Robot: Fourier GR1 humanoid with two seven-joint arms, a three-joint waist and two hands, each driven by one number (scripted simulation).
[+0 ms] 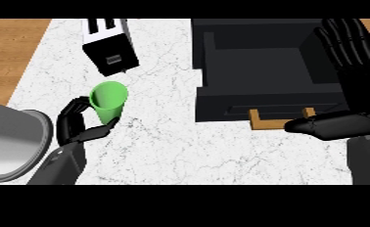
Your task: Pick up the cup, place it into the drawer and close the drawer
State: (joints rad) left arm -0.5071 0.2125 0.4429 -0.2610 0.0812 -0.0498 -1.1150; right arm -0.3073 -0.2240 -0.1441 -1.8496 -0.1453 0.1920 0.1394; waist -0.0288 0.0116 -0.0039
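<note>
Left hand at lower left curls round the green cup on the white marbled desk, below the black toaster; right hand spread wide, holding nothing, over the open black drawer at upper right

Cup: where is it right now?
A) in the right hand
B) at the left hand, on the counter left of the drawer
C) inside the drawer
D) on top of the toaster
B: the green cup stands on the counter with the left hand curled round its base, well left of the open drawer; the right hand is open by the drawer and holds nothing.
</note>
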